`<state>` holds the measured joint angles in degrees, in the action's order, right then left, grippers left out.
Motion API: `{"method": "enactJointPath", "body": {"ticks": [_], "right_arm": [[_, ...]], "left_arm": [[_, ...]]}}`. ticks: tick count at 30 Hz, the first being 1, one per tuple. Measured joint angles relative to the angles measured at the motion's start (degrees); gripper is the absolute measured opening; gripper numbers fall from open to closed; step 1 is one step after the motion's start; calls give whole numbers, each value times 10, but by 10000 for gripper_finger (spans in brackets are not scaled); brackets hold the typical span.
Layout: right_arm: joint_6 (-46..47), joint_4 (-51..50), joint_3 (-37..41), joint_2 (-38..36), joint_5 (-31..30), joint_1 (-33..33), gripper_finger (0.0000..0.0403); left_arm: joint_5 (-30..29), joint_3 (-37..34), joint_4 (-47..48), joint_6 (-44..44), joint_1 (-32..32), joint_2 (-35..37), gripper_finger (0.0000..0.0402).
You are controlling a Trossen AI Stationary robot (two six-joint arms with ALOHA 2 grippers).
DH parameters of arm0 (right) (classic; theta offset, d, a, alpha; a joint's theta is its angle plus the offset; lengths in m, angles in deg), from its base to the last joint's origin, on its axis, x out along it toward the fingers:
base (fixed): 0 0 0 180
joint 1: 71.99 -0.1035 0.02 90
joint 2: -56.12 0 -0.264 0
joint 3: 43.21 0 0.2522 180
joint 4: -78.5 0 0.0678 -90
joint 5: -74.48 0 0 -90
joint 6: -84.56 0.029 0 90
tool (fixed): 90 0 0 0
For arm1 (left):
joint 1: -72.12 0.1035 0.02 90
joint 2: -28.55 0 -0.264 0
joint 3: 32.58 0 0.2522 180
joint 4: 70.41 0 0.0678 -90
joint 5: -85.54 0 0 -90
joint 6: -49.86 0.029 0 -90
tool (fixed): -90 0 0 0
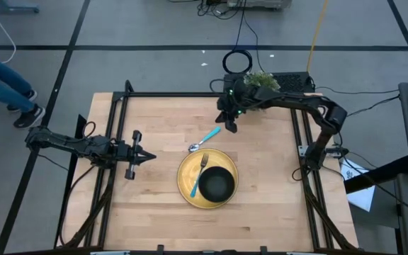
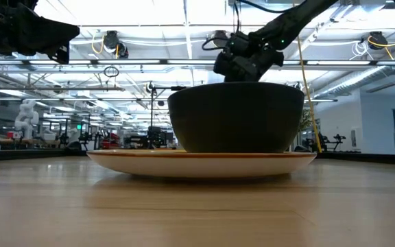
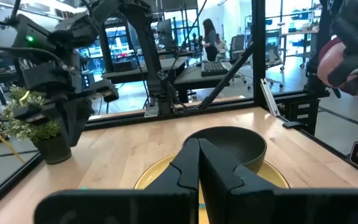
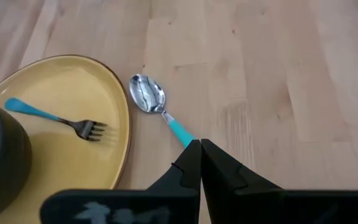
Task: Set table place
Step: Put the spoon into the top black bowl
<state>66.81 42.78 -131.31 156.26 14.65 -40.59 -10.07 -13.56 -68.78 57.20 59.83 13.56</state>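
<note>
i see the plate near the table's middle, bowl and fork on it, spoon just beside its rim. right gripper hangs pressed together above the spoon handle; left gripper pressed together, well left of the plate.

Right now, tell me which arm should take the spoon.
The right. Its claw hangs shut just above the spoon, beside the yellow plate. The left claw waits shut, farther off at the table's left.
</note>
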Motion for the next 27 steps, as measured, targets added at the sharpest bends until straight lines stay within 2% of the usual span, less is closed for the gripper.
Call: {"method": "enactJointPath", "body": {"ticks": [5,10,14,16,19,23,27], "right_arm": [[-16,-61,-48,21,-4,-3,0],[-59,-145,-132,54,-59,-25,0],[-104,-194,-192,76,-62,-34,0],[-155,-236,-216,90,-69,-39,0],[-260,-285,-228,99,-128,-49,0],[-385,-299,-228,105,-187,-54,0],[-456,-278,-228,104,-212,-52,0]], "left_arm": [[0,0,0,2,0,0,8],[0,0,-1,3,0,0,8],[-3,0,-1,3,0,0,8],[-4,0,-1,3,0,0,8],[-4,0,-1,2,0,0,8],[-4,0,1,1,0,0,8],[-4,0,5,4,0,0,8]]}}
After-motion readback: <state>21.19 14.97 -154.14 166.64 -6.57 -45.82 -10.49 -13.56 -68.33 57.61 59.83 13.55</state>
